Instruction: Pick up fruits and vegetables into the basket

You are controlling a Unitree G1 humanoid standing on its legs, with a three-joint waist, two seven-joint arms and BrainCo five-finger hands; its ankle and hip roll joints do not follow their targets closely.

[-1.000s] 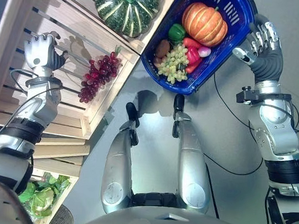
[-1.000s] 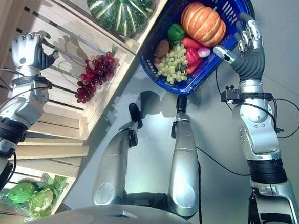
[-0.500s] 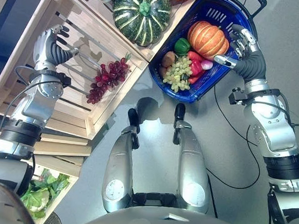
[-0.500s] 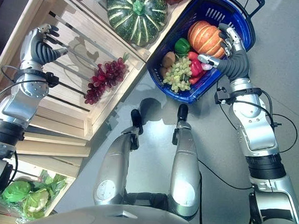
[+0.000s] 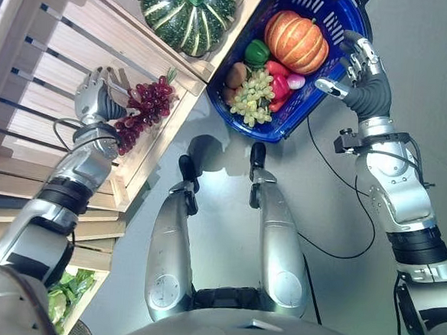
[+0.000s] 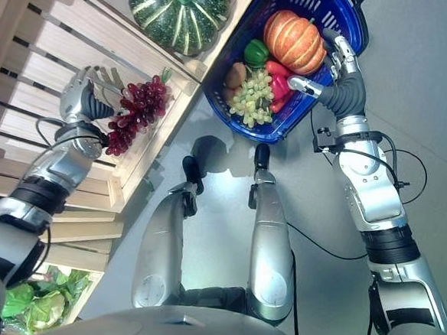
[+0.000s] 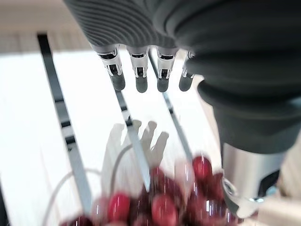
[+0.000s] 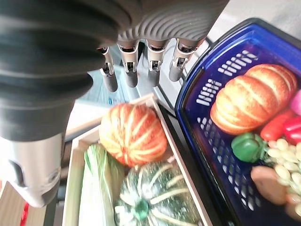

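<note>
The left hand hovers spread open just beside the red grapes in the crate, holding nothing; the bunch lies with its stem toward the basket. The right hand, fingers straight, is at the basket's rim.

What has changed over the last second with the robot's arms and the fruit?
The left hand has moved across the wooden crate to the red grapes, fingers open, not holding them. The right hand has closed in beside the blue basket, open. The grapes and the basket's contents lie as before.
</note>
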